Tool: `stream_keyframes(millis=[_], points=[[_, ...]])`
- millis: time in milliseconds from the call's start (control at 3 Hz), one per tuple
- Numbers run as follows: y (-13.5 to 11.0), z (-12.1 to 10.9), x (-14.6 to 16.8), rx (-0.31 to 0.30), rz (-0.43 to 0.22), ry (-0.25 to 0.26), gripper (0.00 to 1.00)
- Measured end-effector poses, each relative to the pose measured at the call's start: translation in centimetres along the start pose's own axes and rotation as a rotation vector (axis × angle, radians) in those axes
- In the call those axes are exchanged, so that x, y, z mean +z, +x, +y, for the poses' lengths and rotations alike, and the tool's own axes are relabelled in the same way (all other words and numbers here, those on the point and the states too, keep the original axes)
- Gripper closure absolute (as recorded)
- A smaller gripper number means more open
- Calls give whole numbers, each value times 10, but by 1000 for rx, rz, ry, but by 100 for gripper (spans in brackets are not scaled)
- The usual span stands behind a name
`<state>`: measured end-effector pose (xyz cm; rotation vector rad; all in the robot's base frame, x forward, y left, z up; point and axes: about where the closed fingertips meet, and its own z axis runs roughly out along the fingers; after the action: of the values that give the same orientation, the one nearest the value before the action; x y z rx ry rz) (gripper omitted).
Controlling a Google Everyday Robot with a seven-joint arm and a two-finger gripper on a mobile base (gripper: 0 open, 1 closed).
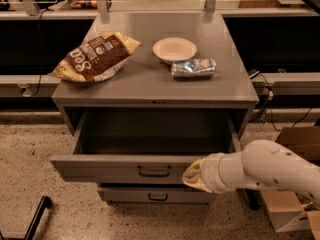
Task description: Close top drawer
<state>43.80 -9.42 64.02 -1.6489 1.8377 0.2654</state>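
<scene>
The top drawer (115, 167) of a grey metal cabinet (150, 79) stands partly open, its empty inside showing. Its front panel carries a small black bar handle (154, 171) at the centre. My gripper (192, 176), at the end of a white arm (265, 166) coming in from the right, rests against the drawer front just right of the handle. A lower drawer (155, 196) with a like handle shows beneath it, slightly out.
On the cabinet top lie a brown chip bag (95, 56), a white bowl (174, 49) and a crushed can or wrapper (193, 68). Cardboard boxes (290, 204) stand on the floor at the right. Cables hang at the cabinet's right side. A black bar (35, 219) lies at lower left.
</scene>
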Motion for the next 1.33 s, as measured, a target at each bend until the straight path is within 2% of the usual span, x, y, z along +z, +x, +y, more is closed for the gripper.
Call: stream_keyframes(millis=[333,667,1000,1333], points=[[-18,-2,14,-46,-11,-28,100],[-18,-2,14,-45,-11,-27,100],[-7,-22,19,-40,-15,24,100],[6,-53,21,-40,-29,94,100]])
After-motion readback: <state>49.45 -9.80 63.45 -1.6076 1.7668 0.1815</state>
